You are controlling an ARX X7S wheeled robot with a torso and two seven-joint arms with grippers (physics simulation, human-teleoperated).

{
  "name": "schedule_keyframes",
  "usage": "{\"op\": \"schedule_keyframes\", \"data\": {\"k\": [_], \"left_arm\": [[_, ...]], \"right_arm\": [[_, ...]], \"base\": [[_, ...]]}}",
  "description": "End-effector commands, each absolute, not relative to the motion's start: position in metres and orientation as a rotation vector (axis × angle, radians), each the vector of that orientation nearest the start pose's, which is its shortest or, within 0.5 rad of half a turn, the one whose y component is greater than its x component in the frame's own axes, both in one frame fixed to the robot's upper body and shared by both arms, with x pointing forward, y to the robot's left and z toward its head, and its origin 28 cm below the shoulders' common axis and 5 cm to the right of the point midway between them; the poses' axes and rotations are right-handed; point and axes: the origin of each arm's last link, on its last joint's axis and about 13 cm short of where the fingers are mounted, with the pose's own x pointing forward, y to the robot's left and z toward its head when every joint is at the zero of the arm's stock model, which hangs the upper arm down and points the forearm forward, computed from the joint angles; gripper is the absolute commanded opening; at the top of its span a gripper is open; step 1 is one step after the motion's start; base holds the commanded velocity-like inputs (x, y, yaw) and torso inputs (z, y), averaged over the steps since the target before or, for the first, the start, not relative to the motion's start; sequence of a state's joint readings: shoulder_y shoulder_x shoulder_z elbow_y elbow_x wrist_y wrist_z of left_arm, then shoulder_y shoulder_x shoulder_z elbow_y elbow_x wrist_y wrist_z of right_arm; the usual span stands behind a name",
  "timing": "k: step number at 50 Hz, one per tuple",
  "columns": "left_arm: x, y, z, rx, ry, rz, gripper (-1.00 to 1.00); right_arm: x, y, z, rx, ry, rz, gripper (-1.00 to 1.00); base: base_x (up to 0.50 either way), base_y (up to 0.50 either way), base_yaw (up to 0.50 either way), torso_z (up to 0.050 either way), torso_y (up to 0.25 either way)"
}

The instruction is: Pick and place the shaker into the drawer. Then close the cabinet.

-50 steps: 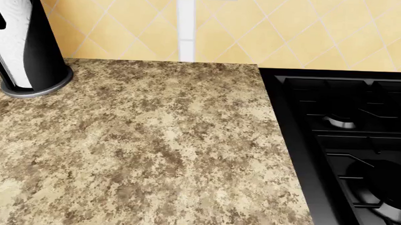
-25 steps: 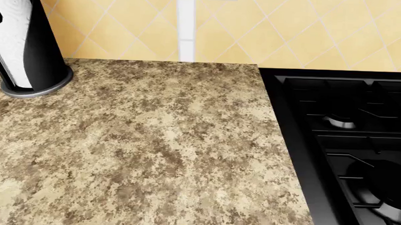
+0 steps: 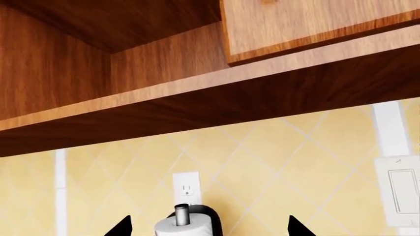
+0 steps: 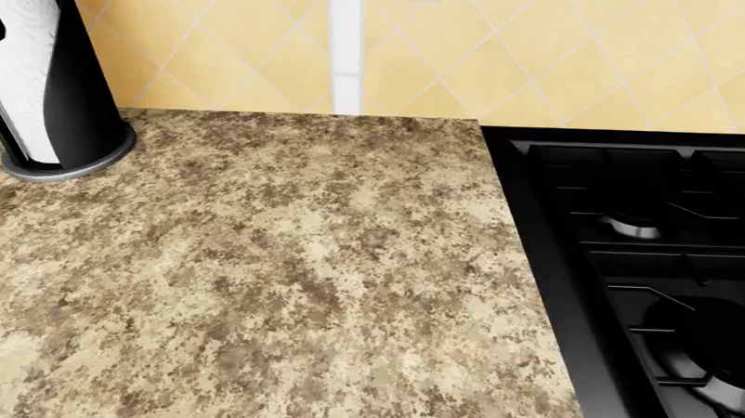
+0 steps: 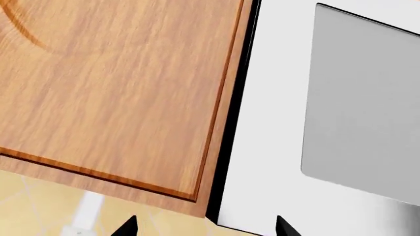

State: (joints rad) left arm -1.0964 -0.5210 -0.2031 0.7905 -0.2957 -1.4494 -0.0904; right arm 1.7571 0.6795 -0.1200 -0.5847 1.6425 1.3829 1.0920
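Across the desk [image 4: 284, 262] I see no shaker or drawer, both end effectors raised wide and empty, so I judge the search comes first, then a grasp.

The counter [image 4: 284, 280] was speckled in brown, tan and beige, like granite. The wall tiles [image 4: 563, 67] were warm yellow, set in a diamond pattern with pale lines between them. The stove [image 4: 668, 275] was glossy black. The paper towel roll [image 4: 18, 57] was white with a faint swirl pattern, in a black holder with a grey base. The upper cabinet [image 3: 131, 98] was reddish-brown wood with visible grain, its door [image 5: 111, 88] lighter orange-brown. The outlet [image 3: 186, 186] was white.
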Motion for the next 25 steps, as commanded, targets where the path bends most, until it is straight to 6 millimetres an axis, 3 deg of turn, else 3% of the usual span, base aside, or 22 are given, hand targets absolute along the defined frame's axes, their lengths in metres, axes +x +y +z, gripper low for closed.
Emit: {"op": "schedule_keyframes", "data": {"k": [1,25], "left_arm": [[0.208,0.313,0.341,0.186,-0.506,0.272,1.00],[0.208,0.312,0.342,0.195,-0.509,0.262,1.00]], "right_arm": [[0.150,-0.141,0.400,-0.234,-0.697,-0.096,1.00],[0.157,-0.152,0.364,-0.171,-0.643,-0.143,1.00]], "base": [[0.00,0.00,0.00,0.000,0.000],[0.00,0.00,0.00,0.000,0.000]]}}
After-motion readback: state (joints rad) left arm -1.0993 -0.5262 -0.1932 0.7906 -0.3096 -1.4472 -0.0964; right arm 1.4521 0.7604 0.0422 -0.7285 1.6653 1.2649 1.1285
